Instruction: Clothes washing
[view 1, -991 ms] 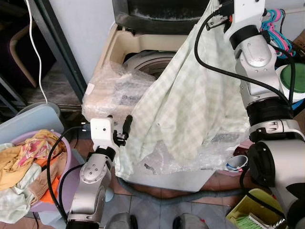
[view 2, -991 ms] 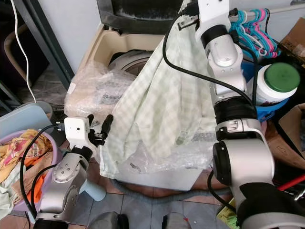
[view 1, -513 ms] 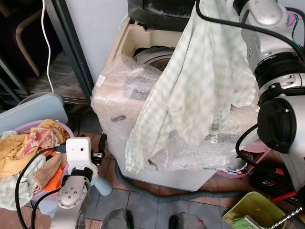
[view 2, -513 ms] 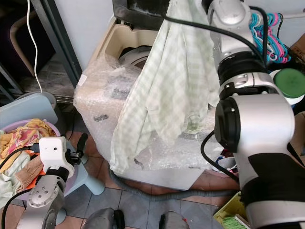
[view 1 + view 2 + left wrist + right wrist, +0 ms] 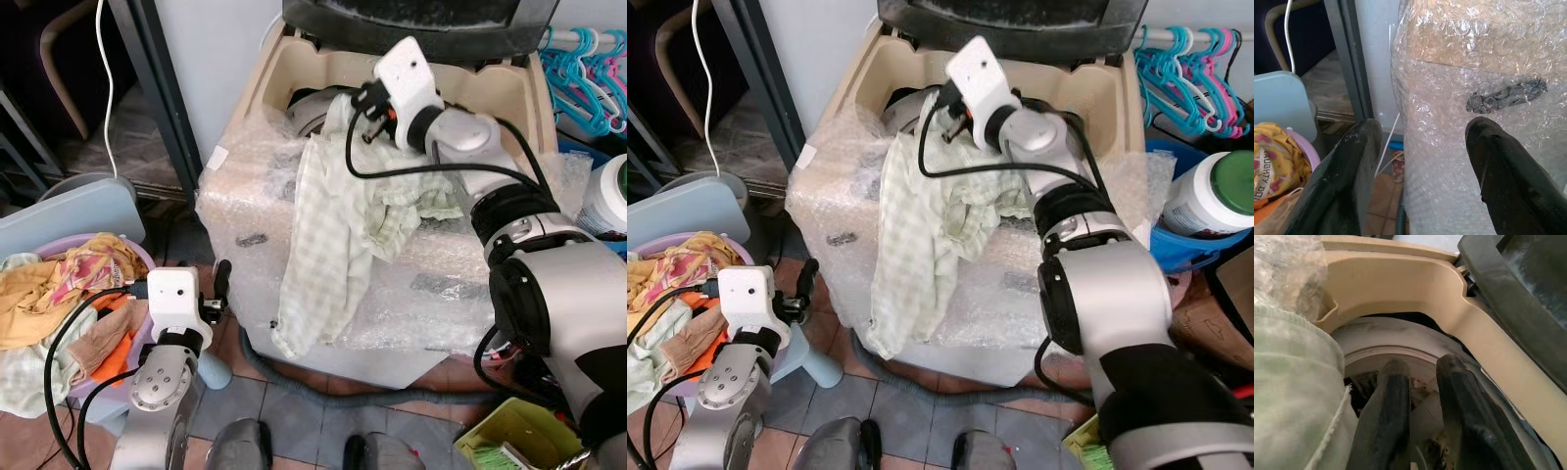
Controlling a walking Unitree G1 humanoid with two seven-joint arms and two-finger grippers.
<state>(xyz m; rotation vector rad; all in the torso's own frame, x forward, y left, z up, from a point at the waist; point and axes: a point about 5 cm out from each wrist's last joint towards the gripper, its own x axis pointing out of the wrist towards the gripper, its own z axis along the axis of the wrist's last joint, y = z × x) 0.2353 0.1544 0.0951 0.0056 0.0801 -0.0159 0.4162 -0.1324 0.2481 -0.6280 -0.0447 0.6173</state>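
A pale green checked shirt [image 5: 333, 225] lies bunched on the rim of the beige top-loading washing machine [image 5: 495, 93] and hangs down its bubble-wrapped front [image 5: 245, 196]. My right gripper [image 5: 365, 100] reaches over the drum opening [image 5: 1366, 357], just above the shirt's top end. In the right wrist view its fingers [image 5: 1393, 396] stand slightly apart with nothing between them, and the shirt [image 5: 1298, 396] lies beside them. My left gripper [image 5: 219, 286] hangs low by the machine's front corner, open and empty, its two fingers [image 5: 1354, 181] spread wide.
A purple basket [image 5: 137, 257] heaped with yellow, orange and patterned clothes stands at the left, a pale blue lid [image 5: 69, 211] behind it. Coloured hangers [image 5: 588, 69] and a white green-lidded jar [image 5: 1205, 196] are at the right. A grey hose [image 5: 323, 377] runs along the floor.
My right arm came down from high above to the drum opening. The shirt, which hung from it, now lies slumped over the machine's rim and front. The camera has shifted too.
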